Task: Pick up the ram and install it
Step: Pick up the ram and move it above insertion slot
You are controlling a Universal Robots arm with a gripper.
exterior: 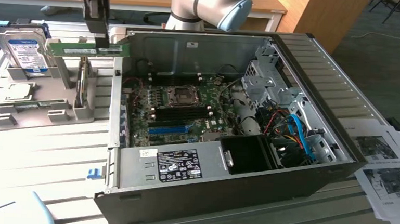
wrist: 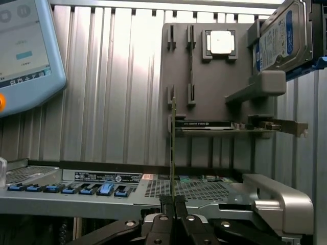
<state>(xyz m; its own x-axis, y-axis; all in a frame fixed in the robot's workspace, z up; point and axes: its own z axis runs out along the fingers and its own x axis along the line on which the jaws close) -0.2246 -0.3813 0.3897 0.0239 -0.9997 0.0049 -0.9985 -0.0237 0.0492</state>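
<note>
The ram (exterior: 75, 48) is a long green stick held level in the air, up above the grey parts holder (exterior: 40, 110) and just beyond the open computer case (exterior: 314, 72) on the exterior view's left. My gripper (exterior: 104, 44) comes down from above and is shut on the ram near one end. The wrist view shows the ram (wrist: 172, 148) edge-on as a thin line rising from between the shut fingers (wrist: 166, 204). Inside the case lies the motherboard (exterior: 217, 124), with long black slots (exterior: 179, 113) and a blue slot (exterior: 167, 129).
The grey holder carries a hard drive (exterior: 24, 52), a square chip (exterior: 17, 91) and an upright card (exterior: 82, 86). Printed sheets (exterior: 384, 165) lie on the exterior view's right. A blue-edged pendant screen (wrist: 25, 51) rests on the slatted table. Cables (exterior: 292, 130) fill the case's right side.
</note>
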